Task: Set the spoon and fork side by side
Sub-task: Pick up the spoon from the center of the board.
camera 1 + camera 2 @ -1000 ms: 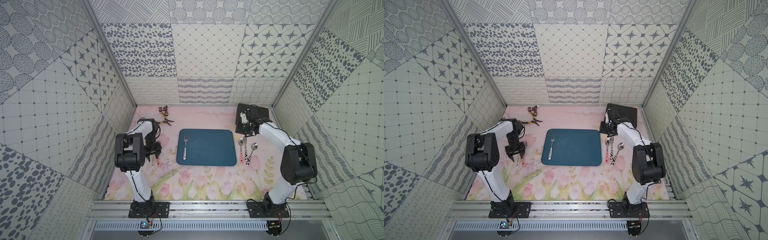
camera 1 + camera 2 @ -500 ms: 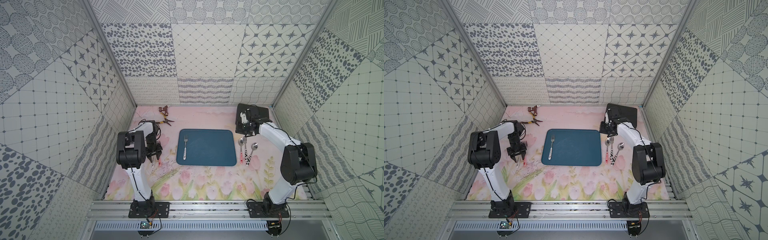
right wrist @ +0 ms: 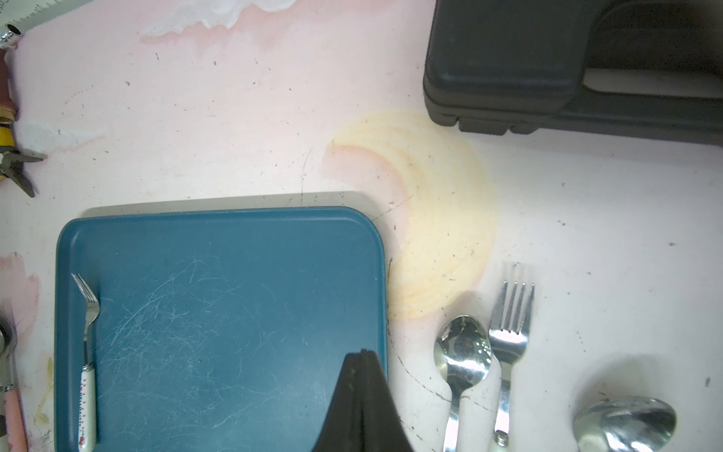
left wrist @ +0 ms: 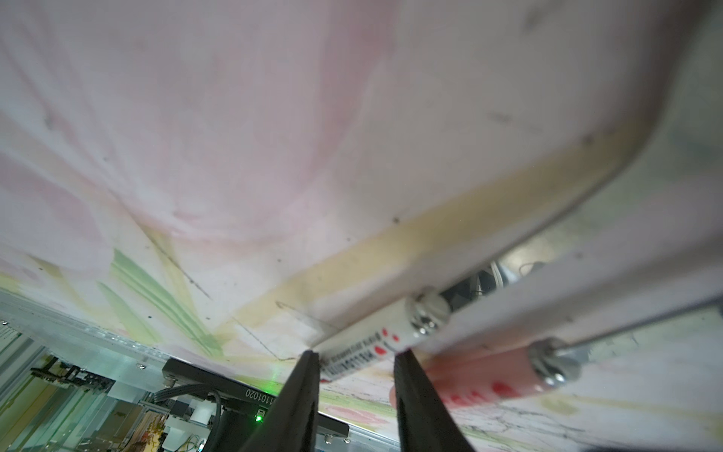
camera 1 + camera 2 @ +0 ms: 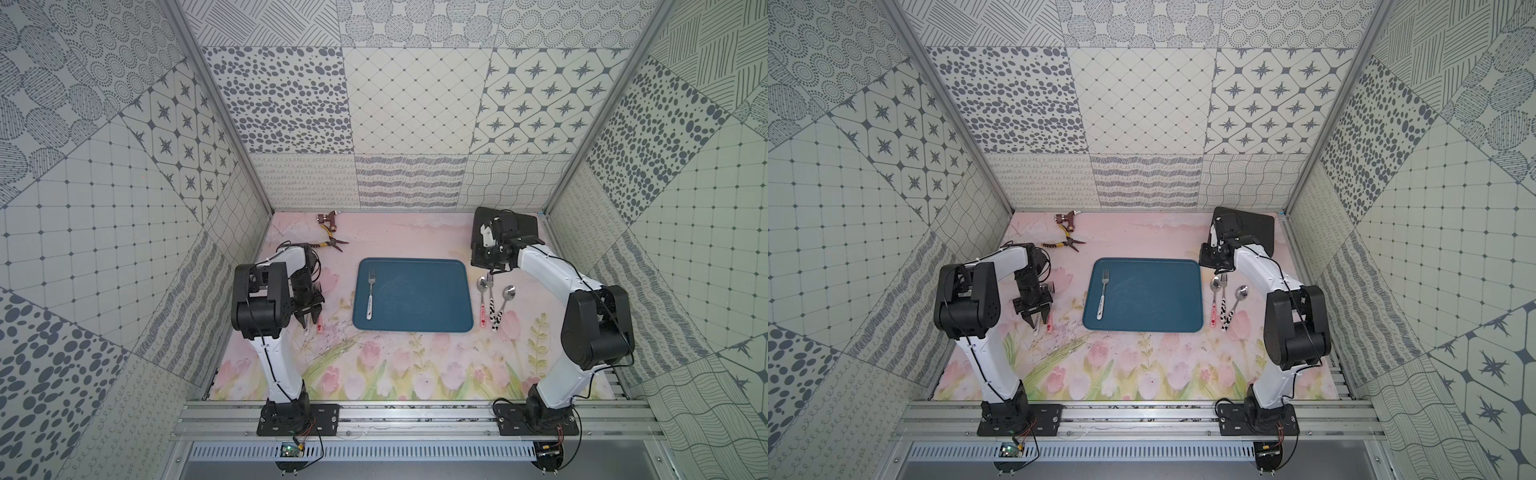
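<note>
The fingers [image 4: 301, 391] of the left gripper [image 4: 354, 354] stand apart either side of a white handle [image 4: 367, 344] with red dots, close against it — whether they grip it I cannot tell. That handle looks hard, glossy and thin: light, stiff, probably slippery, best pinched mid-length. A pink handle [image 4: 481, 377] lies just beside it on the mat [image 4: 234, 156]. Both heads are cut off, so each utensil's kind is unclear.

From the right wrist, the right gripper [image 3: 362, 354] has its fingers pressed together, empty, with the tray [image 3: 219, 274] beyond. A fork [image 3: 88, 391] lies on the tray; off it, a spoon [image 3: 463, 348] and a second fork [image 3: 510, 336] lie nearly touching, and another spoon [image 3: 626, 424] is partly cut off.

In a top view the left gripper [image 5: 307, 323] sits at the tray's nine o'clock, the spoon and second fork at three o'clock — the arm hides the flanked utensil's head, and tines [image 5: 1050, 286] beside the wrist are too small to match to a handle.
</note>
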